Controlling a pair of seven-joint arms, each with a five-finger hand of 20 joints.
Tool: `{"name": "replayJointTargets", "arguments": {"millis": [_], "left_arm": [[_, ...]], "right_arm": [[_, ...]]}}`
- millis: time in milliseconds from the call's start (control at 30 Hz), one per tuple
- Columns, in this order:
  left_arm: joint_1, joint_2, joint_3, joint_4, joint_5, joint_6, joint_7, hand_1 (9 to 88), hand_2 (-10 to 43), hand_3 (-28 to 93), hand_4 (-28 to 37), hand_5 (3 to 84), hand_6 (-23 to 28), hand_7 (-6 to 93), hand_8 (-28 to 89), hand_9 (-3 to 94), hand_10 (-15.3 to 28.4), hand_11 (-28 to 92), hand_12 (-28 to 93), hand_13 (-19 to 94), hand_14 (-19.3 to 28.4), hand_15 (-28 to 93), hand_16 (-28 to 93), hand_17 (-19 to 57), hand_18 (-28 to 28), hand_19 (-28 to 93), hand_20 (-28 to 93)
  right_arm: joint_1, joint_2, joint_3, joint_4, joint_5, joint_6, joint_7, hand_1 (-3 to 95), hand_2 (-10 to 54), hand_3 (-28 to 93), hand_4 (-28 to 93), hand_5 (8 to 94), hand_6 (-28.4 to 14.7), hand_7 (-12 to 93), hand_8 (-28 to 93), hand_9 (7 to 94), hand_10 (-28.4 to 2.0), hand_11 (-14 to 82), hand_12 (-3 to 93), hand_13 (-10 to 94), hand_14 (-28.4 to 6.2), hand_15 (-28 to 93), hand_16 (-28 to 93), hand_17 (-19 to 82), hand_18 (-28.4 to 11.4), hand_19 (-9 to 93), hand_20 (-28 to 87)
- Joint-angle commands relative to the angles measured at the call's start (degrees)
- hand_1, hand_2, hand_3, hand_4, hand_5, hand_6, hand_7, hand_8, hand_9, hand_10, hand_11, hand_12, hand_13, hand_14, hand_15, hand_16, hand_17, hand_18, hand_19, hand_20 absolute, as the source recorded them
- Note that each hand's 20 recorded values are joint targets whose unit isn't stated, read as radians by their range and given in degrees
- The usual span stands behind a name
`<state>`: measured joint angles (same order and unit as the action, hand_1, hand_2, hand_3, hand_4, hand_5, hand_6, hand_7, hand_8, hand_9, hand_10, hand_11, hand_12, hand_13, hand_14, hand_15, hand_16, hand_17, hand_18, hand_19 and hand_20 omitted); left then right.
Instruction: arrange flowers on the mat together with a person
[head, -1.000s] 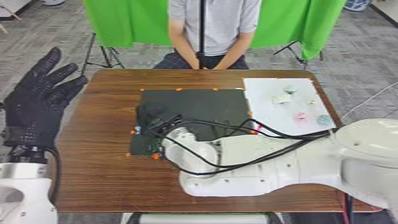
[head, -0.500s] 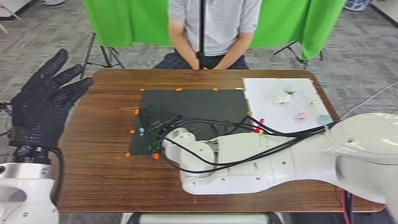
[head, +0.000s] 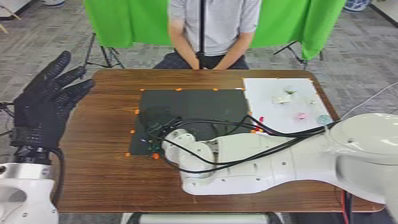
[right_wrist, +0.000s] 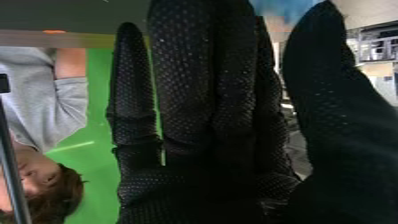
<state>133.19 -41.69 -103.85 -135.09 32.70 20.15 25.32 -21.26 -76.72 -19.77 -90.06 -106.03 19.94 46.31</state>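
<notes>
The white right arm (head: 266, 175) lies over the near right part of the table (head: 98, 185), and its right hand (head: 158, 118) is low over the left side of the dark mat (head: 197, 100). That hand is open, with its long fingers straight, about level and mostly pressed together, and the thumb is out to the side. Past the fingertips is a blue blur (right_wrist: 290, 8), and I can't tell what it is. The left hand (head: 43, 107) is open too, off the table's left edge, and looks like it is waiting. I think the step now is putting a flower in its spot on the mat. Next, the right hand should lift away gently, so it bumps nothing, and go for another flower. Those are well to its right, on the white sheet (head: 266, 85): a pink flower (head: 300, 116) and a blue flower (head: 323, 119) in the near right part, then a pale flower (head: 282, 99) and a green flower (head: 290, 90) nearer the far edge
</notes>
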Motion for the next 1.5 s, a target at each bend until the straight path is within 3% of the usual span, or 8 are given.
{"name": "replayJointTargets", "arguments": {"millis": [33, 400, 500, 833, 967, 1267, 1400, 1500], "left_arm": [[2.41, -0.21, -0.79, -0.07, 0.02, -0.26, -0.31, 21.6, 6.3, 76, -23.9, 30.9, 5.0, 10.3, -8, 29.1, 14.5, 18, 12, 20, 21.5, 46, -5, -9.0, 19.2, 39, 16], [11.47, -0.84, -5.25, -2.68, -1.79, 2.72, 3.32, 21.9, 6.3, 76, -23.6, 30.9, 5.0, 10.3, -9, 29.1, 14.5, 18, 12, 20, 21.5, 46, -5, -9.1, 19.2, 39, 16], [13.91, -0.69, -5.72, -3.01, -3.05, 3.67, 5.35, 21.9, 6.3, 76, -23.6, 30.9, 5.0, 10.2, -8, 29.1, 14.5, 18, 12, 20, 21.5, 46, -5, -9.1, 19.2, 39, 16], [17.5, -2.65, -6.47, -2.78, -4.39, 5.04, 5.86, 21.7, 6.5, 75, -23.7, 30.9, 4.9, 10.2, -8, 29.0, 14.5, 18, 12, 20, 21.4, 46, -5, -9.1, 19.2, 39, 16], [18.17, -2.01, -5.89, -2.3, -5.53, 5.7, 6.44, 21.7, 6.5, 75, -23.9, 30.9, 4.9, 10.4, -8, 29.1, 14.6, 18, 12, 20, 21.5, 46, -5, -9.2, 19.2, 39, 16], [20.35, -3.18, -5.93, -2.32, -5.04, 4.85, 6.12, 20.7, 6.6, 75, -24.6, 31.9, 5.0, 10.1, -8, 28.8, 14.4, 18, 12, 20, 21.3, 45, -5, -9.9, 18.8, 37, 15], [21.09, -1.45, -5.39, -2.17, -6.5, 5.57, 7.92, 20.2, 6.6, 75, -24.8, 32.3, 4.9, 9.5, -8, 28.6, 13.9, 16, 12, 19, 20.9, 42, -5, -10.1, 18.7, 35, 14], [20.55, -1.26, -4.68, -1.93, -5.83, 5.42, 7.28, 20.1, 6.7, 75, -25.0, 31.6, 4.4, 9.1, -8, 28.4, 13.7, 15, 12, 19, 20.6, 41, -5, -10.1, 18.6, 35, 14]], "right_arm": [[0.43, 0.22, 1.71, -1.51, -1.6, 0.09, 0.09, 46.8, -9.5, 60, -28, 74.7, 4.0, 17, -4, 85.3, -9.3, 31.7, 20.0, 81, -6.1, 48, 21, 37, -17.7, 75, 1], [-4.17, 8.48, 15.41, -9.69, 0.6, 2.37, -4.55, 40.6, -9.5, 65, -28, 70.9, 3.5, 17, -13, 82.0, -10.6, 31.6, 19.6, 77, -7.2, 49, 20, 33, -19.9, 73, 3], [-9.17, 12.3, 23.05, -12.97, 2.59, 0.6, -6.53, 39.9, -9.5, 66, -28, 68.7, 2.7, 17, -13, 80.0, -10.7, 30.4, 19.1, 75, -7.9, 49, 19, 31, -20.2, 73, 4], [-34.4, 21.02, 54.33, -22.56, 18.35, -6.84, -12.71, 36.9, -9.5, 67, -28, 64.2, 1.6, 16, -13, 71.9, -14.0, 22.7, 16.0, 68, -11.9, 48, 16, 26, -22.8, 70, 5], [-43.39, 23.22, 64.66, -25.76, 27.39, -6.36, -14.36, 35.5, -9.5, 67, -27, 62.4, 1.3, 16, -13, 68.7, -15.0, 19.8, 15.1, 65, -13.7, 47, 15, 24, -23.5, 70, 6], [-62.43, 25.85, 85.06, -29.03, 48.79, -6.4, -24.2, 33.1, -7.7, 70, -26, 55.8, 1.0, 16, -13, 60.0, -15.5, 18.1, 14.7, 53, -15.6, 46, 12, 16, -23.1, 62, 8], [-67.95, 26.78, 89.96, -30.54, 51.01, -5.44, -25.64, 32.5, -7.5, 71, -26, 54.3, 1.2, 17, -13, 58.0, -15.6, 17.7, 14.8, 51, -16.4, 45, 12, 15, -23.4, 61, 9], [-72.32, 26.93, 94.04, -31.41, 53.81, -5.3, -26.97, 32.0, -7.2, 70, -26, 53.0, 1.0, 16, -13, 57.1, -15.8, 17.2, 14.7, 50, -16.7, 45, 11, 14, -23.6, 60, 9]]}}
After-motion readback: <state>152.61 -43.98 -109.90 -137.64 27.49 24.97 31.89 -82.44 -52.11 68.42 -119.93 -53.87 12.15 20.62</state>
